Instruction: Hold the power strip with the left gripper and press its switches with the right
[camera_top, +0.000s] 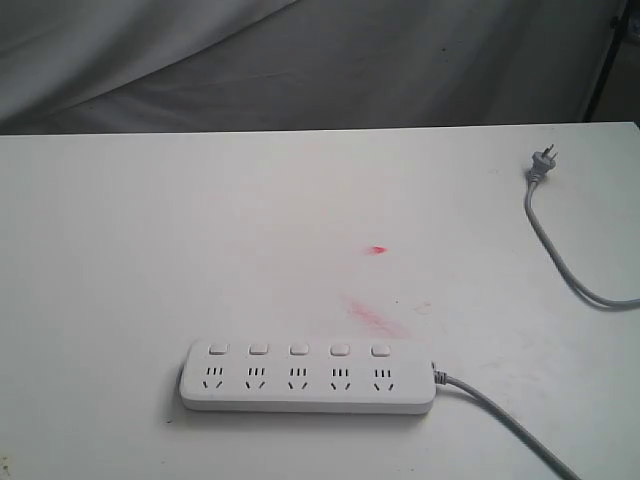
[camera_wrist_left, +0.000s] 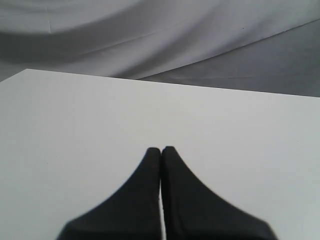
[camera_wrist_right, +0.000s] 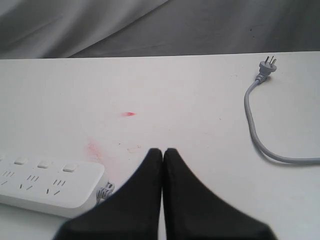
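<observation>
As neither arm is seen in the exterior view and nothing is touched, the step in hand is judged to be the approach for the hold. The strip lies flat on the white surface, at the near side of that view and a little left of the middle, with the five switches in a row along its far side. The cable leaves its right end, and the plug lies at the far right. The left pincer is seen shut tight and empty over bare surface, the strip out of its view. The right pincer is likewise shut and empty, near the strip's cable end. For a sound hold, the left jaws should be opened first and brought down at the strip's left end, clear of the switches, so that room is left for pressing. The right tips, held together, can be used as one blunt point on each switch
</observation>
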